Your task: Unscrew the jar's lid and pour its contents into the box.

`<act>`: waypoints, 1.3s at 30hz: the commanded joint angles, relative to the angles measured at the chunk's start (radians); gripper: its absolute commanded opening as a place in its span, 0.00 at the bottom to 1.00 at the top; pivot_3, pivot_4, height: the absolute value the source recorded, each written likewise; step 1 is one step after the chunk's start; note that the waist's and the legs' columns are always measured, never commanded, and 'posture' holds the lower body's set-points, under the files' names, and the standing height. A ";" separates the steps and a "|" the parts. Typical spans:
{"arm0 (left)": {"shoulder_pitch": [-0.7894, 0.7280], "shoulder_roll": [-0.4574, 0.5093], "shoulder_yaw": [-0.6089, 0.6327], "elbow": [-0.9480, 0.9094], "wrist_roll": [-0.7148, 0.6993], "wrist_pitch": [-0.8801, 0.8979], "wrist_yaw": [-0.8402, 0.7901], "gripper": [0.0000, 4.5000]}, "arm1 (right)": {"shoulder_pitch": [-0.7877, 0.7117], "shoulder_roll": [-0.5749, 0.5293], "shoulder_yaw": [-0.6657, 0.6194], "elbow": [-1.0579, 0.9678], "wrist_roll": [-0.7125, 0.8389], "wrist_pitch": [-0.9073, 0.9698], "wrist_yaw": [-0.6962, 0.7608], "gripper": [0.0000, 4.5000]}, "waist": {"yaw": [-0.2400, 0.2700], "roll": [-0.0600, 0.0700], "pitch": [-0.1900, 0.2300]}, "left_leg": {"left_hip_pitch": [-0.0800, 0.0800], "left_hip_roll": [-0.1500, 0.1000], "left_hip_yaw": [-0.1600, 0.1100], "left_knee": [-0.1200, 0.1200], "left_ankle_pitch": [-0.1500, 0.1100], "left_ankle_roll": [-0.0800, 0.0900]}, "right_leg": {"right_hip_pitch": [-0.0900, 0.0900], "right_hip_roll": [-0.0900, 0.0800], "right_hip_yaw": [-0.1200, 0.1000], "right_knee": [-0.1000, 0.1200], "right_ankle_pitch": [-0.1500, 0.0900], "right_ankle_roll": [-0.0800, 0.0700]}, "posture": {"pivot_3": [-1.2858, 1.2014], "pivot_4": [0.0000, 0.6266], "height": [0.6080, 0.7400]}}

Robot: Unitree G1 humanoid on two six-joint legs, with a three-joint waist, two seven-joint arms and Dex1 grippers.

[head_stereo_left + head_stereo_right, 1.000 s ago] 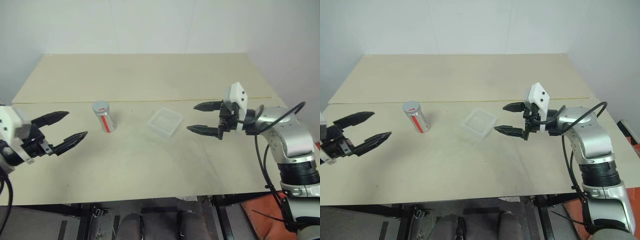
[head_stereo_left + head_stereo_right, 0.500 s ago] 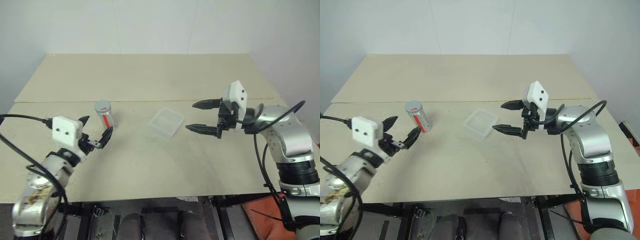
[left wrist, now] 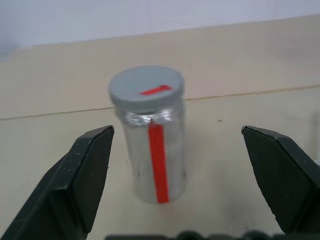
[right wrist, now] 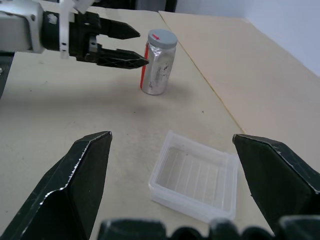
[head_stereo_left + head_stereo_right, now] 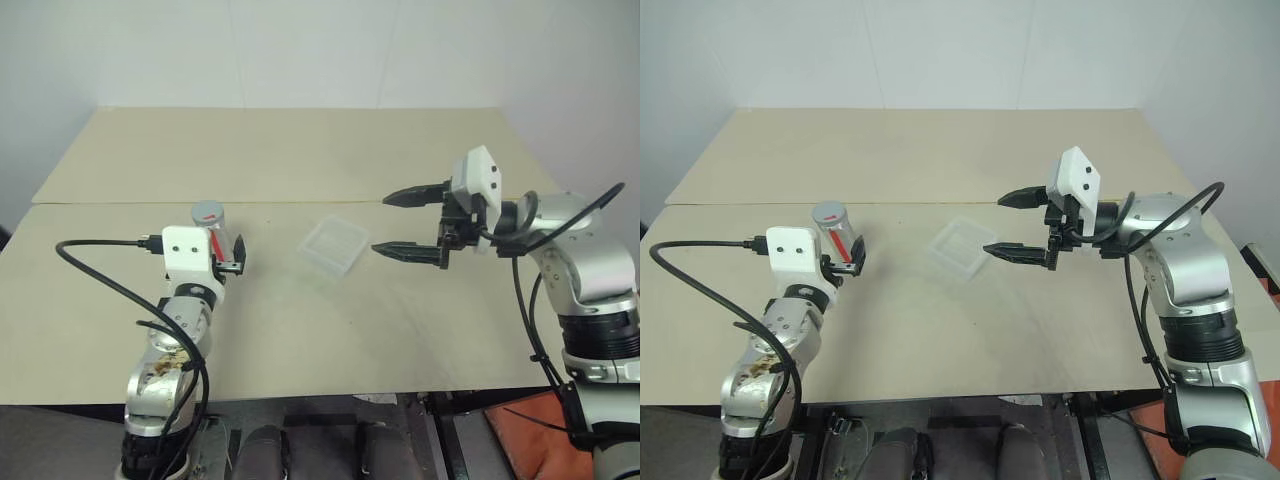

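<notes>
The jar (image 3: 155,160), a silver cylinder with a red stripe, stands upright on the table left of centre, with its grey lid (image 3: 146,90) on top. My left gripper (image 4: 141,47) is open and level. It points at the jar, which stands just past its fingertips and in line with the gap. The clear box (image 5: 333,246) lies flat at the table's middle, empty. My right gripper (image 5: 380,224) hangs open above the table just right of the box, pointing left, with nothing between its fingers.
The beige table (image 5: 300,330) has a seam (image 5: 120,203) running across it behind the jar and box. A white wall stands behind the far edge. A black cable (image 5: 95,275) loops off my left arm.
My left arm has swung in from the far left and turned forward, bringing its open gripper up to the jar. The right gripper has risen slightly. Jar and box have stayed put.
</notes>
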 commanded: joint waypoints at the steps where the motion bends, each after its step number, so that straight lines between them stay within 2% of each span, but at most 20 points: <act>1: -0.027 -0.036 0.007 0.007 0.042 -0.015 0.049 0.99 | -0.026 -0.016 -0.028 -0.023 0.016 -0.021 0.008 1.00 | 0.001 0.000 0.000 | 0.000 0.000 0.000 0.000 0.000 0.000 | 0.000 0.000 0.000 0.000 0.000 0.000 | 0.52 0.24 1.00; 6: -0.082 -0.057 0.009 0.093 0.079 -0.052 0.068 0.99 | -0.034 -0.018 -0.031 -0.025 0.022 -0.014 0.009 1.00 | 0.002 0.000 0.000 | 0.000 0.000 0.000 0.001 -0.003 0.005 | 0.000 0.000 0.000 0.000 0.000 0.000 | 0.52 0.24 1.00; 13: -0.115 -0.069 0.001 0.197 0.102 -0.126 0.060 0.99 | -0.032 -0.033 -0.040 -0.046 0.042 -0.001 0.011 1.00 | 0.002 0.000 0.000 | 0.000 0.000 0.000 0.001 0.000 0.001 | 0.000 0.000 0.000 0.000 0.000 0.000 | 0.52 0.24 1.00; 23: -0.173 -0.104 -0.004 0.345 0.156 -0.238 0.105 0.99 | -0.021 -0.034 -0.041 -0.077 0.065 0.004 0.006 1.00 | 0.002 0.000 0.000 | -0.001 0.000 0.000 0.001 -0.002 0.004 | 0.000 0.000 0.000 0.000 0.000 0.001 | 0.52 0.24 1.00; 30: -0.221 -0.151 0.014 0.449 0.165 -0.311 0.147 0.99 | -0.028 -0.046 -0.043 -0.084 0.078 0.008 0.011 1.00 | 0.003 0.000 0.000 | 0.000 0.000 0.000 0.001 -0.003 0.005 | 0.001 0.000 -0.001 0.000 0.000 0.001 | 0.52 0.24 1.00; 39: -0.272 -0.153 0.035 0.546 0.161 -0.372 0.156 0.99 | -0.014 -0.062 -0.046 -0.101 0.093 0.010 0.011 1.00 | 0.003 0.000 0.000 | -0.001 0.000 0.000 0.001 -0.003 0.005 | 0.000 0.000 -0.001 0.000 0.001 0.001 | 0.52 0.24 1.00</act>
